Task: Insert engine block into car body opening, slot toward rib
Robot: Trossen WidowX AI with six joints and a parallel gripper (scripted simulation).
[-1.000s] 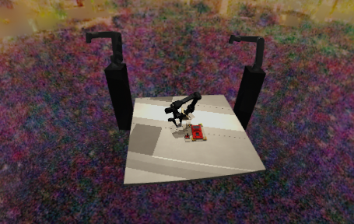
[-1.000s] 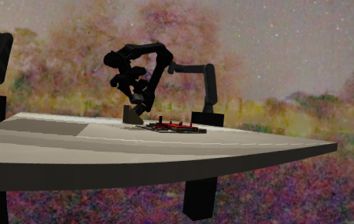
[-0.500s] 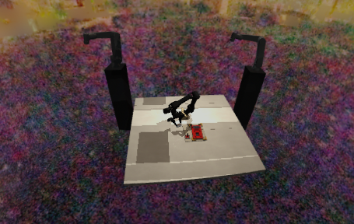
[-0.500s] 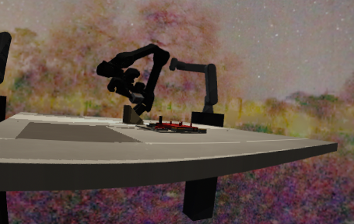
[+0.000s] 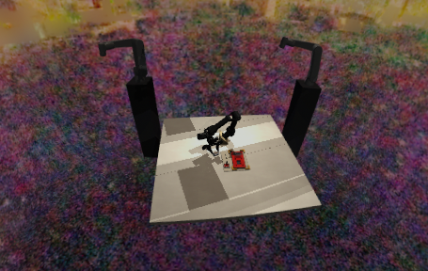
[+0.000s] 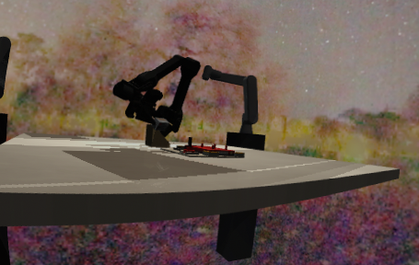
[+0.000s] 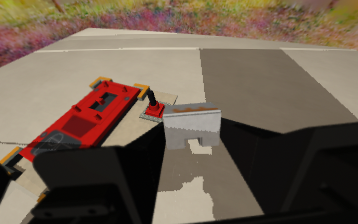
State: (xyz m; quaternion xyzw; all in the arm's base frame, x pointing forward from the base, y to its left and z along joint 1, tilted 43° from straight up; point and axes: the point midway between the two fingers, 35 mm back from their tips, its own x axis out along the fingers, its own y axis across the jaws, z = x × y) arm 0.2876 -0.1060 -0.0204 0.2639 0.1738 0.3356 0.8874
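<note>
The gripper (image 7: 192,128) (image 5: 212,150) is shut on the engine block (image 7: 192,122), a light grey piece with a brownish mark along its top. The block's notch is at its lower edge in the wrist view. The gripper holds it beside the car body, to the car body's right in the wrist view. The red car body (image 7: 114,90) (image 5: 242,166) (image 6: 213,148) lies flat. Its dark opening (image 7: 98,106) shows uncovered, with a small red part at its edge. In the exterior view, the fingertips and the block are too dark and overlapped to tell apart.
A small red part with a black post (image 7: 154,109) stands between the car body and the block in the wrist view. Yellow corner pieces (image 7: 101,80) edge the car body. A beige plate lies under the car body. Two other arms stand on black pillars.
</note>
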